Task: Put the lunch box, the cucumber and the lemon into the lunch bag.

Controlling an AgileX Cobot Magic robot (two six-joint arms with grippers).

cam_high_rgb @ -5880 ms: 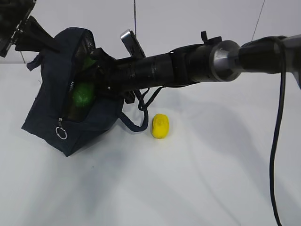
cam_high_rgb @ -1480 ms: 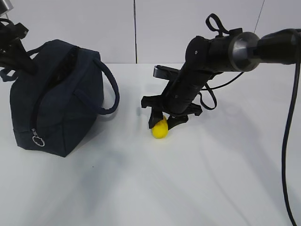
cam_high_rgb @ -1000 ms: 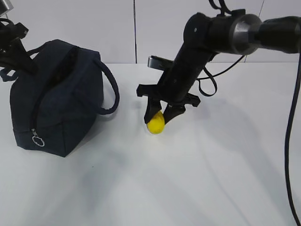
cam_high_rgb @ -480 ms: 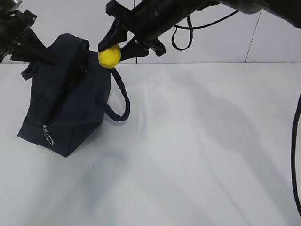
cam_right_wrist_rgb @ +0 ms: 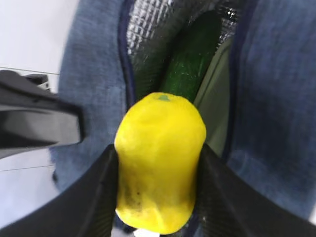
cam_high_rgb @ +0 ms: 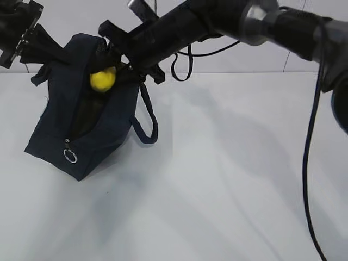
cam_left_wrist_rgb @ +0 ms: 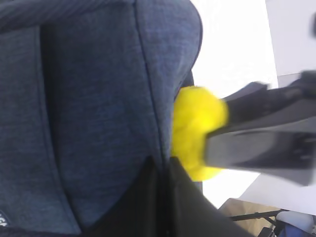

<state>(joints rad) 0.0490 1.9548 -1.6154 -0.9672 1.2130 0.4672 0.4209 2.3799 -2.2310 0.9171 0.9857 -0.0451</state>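
The navy lunch bag (cam_high_rgb: 92, 133) leans on the table with its mouth open. My right gripper (cam_high_rgb: 111, 73) is shut on the yellow lemon (cam_high_rgb: 103, 80) and holds it at the bag's mouth. In the right wrist view the lemon (cam_right_wrist_rgb: 160, 160) sits between my right gripper's (cam_right_wrist_rgb: 159, 160) jaws. Behind it, inside the bag (cam_right_wrist_rgb: 276, 98), lie the dark green cucumber (cam_right_wrist_rgb: 190, 64) and a pale green strip of the lunch box lid (cam_right_wrist_rgb: 216, 101). My left gripper (cam_high_rgb: 54, 53) (cam_left_wrist_rgb: 160, 168) is shut on the bag's top edge (cam_left_wrist_rgb: 98, 98), beside the lemon (cam_left_wrist_rgb: 197, 131).
The bag's loop handle (cam_high_rgb: 149, 122) hangs on the right side, and its silver ring pull (cam_high_rgb: 70, 156) hangs low at the front. White table (cam_high_rgb: 217, 190) stretches to the right. The right arm (cam_high_rgb: 217, 22) reaches across from the upper right.
My right gripper lifted the lemon off the table and carried it up and left to the bag's mouth. The left gripper tilted the bag and pulled its top open.
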